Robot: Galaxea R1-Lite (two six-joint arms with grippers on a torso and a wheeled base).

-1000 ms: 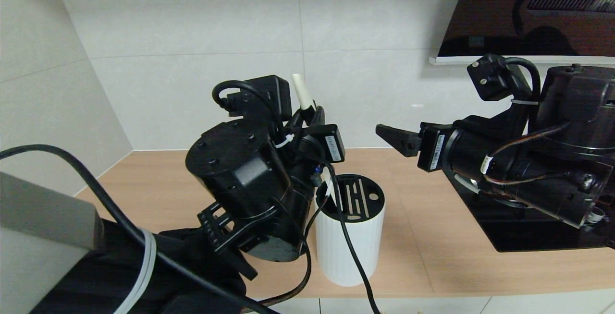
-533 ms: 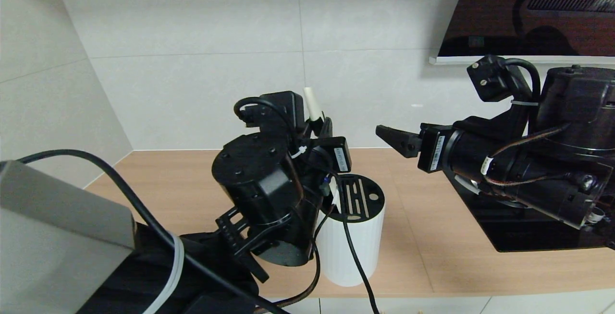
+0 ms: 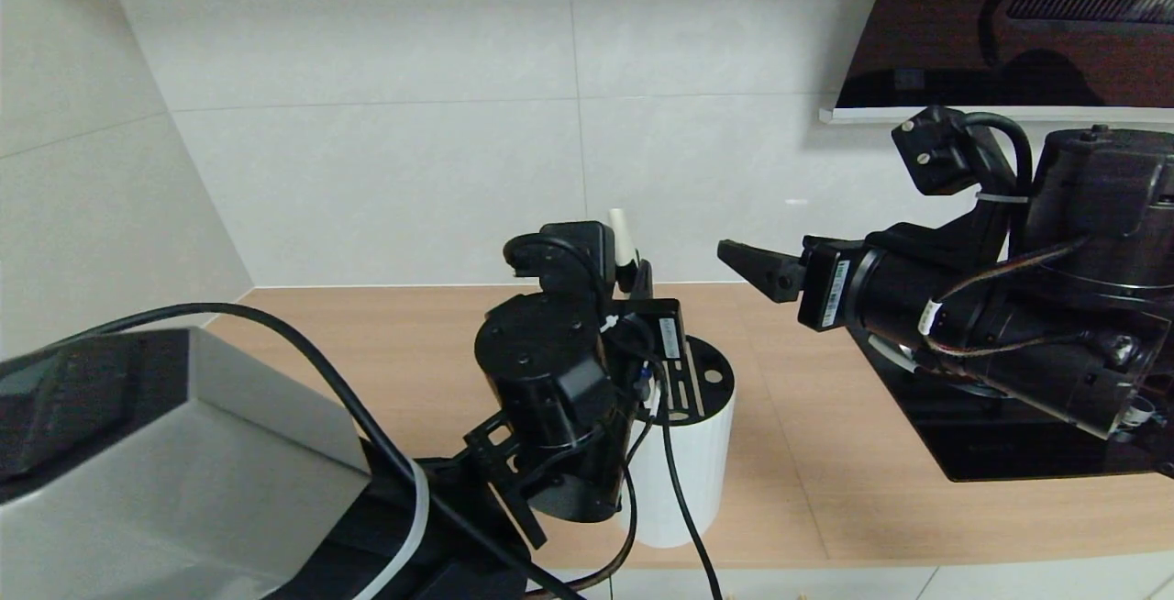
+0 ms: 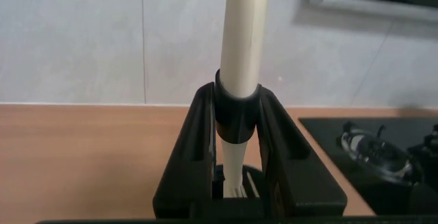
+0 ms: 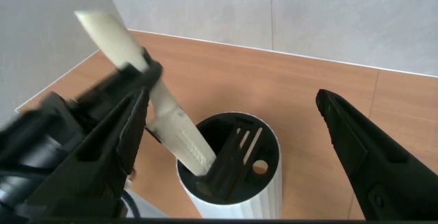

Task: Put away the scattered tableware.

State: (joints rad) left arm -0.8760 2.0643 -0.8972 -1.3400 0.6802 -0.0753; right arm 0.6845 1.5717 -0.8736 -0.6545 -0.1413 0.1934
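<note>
Currently the left gripper (image 4: 239,111) clamps the knife (image 4: 245,25), blade tip in the slotted top of the white holder (image 3: 711,462); right gripper (image 3: 747,265), spread and empty, hovers beside it.

The left arm is stretched forward, and its wrist is placed at the near left side of the white holder (image 3: 688,481). The left gripper (image 3: 635,277) is set just above the holder's slotted top. Its fingers (image 4: 198,135) are clamped on the black collar of a knife (image 4: 244,39), which is kept nearly upright with its blade end at the holder's top. The right arm is held out level, to the right of the holder and higher than it, well apart. The right gripper (image 3: 750,264) is pointed towards the holder; nothing is gripped in it, and its fingers (image 5: 363,148) are spread wide.
</note>
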